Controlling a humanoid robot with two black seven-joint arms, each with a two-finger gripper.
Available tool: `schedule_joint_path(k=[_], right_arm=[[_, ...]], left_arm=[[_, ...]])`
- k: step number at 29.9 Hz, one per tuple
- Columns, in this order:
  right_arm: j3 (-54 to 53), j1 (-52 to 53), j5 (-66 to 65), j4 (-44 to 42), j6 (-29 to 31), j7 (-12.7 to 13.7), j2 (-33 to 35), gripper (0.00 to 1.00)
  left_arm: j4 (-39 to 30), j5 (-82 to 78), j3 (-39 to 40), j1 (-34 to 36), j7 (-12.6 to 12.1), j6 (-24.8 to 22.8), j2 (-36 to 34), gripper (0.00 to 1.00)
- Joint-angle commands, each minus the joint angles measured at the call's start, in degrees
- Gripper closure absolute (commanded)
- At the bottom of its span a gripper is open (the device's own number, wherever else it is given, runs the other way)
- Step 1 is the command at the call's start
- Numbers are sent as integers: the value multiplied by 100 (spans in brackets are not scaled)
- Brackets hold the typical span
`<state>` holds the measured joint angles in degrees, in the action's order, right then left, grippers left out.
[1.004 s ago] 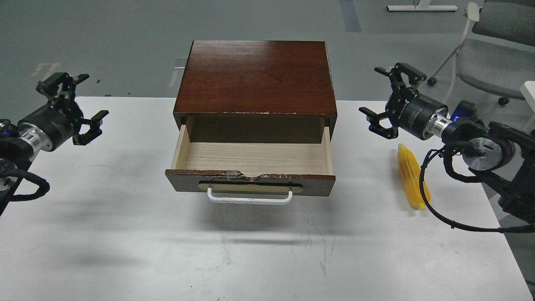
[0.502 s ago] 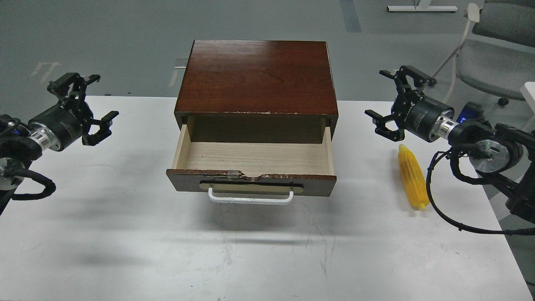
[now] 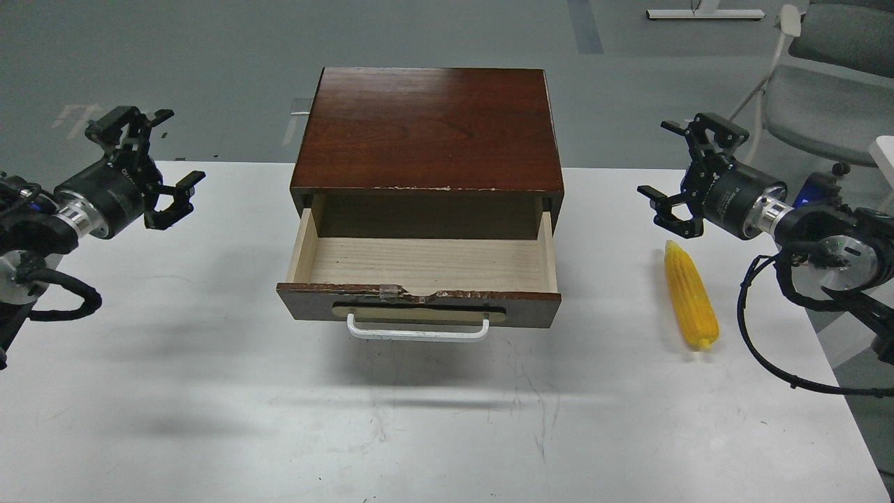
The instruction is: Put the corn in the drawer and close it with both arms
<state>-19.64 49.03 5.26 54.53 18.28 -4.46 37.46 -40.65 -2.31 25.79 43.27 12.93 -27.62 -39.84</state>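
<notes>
The yellow corn (image 3: 690,295) lies on the white table at the right, pointed end away from me. The dark brown drawer (image 3: 419,279) is pulled open from its cabinet (image 3: 429,126); its pale wood inside is empty and its white handle (image 3: 418,330) faces me. My right gripper (image 3: 674,162) is open and empty, raised above the table just behind the corn's far end. My left gripper (image 3: 169,148) is open and empty, raised at the table's far left, well apart from the drawer.
The white table (image 3: 209,391) ends at a right edge near the corn. A grey chair (image 3: 817,77) stands on the floor behind the right arm. A looped black cable (image 3: 768,349) hangs from the right arm close to the corn.
The right arm has drawn back toward its own side; the right gripper moved right and a little down, uncovering the corn. The left gripper rose slightly. Corn and drawer have not moved.
</notes>
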Motion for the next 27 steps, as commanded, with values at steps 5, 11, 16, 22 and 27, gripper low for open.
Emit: schedule_joint_path(k=[5,11,16,22,27], right_arm=[[4,28,2,13,-878,111,6,5],[-13,72,11,66,-887,191,-2,4],[4,72,2,58,-887,182,6,0],[-101,124,2,-30,-966,182,6,0],[-75,195,11,-513,-975,191,-73,0]], left_arm=[[-22,3,-21,-2,-10,2,-15,2],[-66,3,-30,-11,-10,11,-6,2],[-74,3,-30,-11,-19,2,-6,2],[-83,-15,-65,-29,-10,-7,29,2],[-118,-15,-65,-29,25,-7,38,2]])
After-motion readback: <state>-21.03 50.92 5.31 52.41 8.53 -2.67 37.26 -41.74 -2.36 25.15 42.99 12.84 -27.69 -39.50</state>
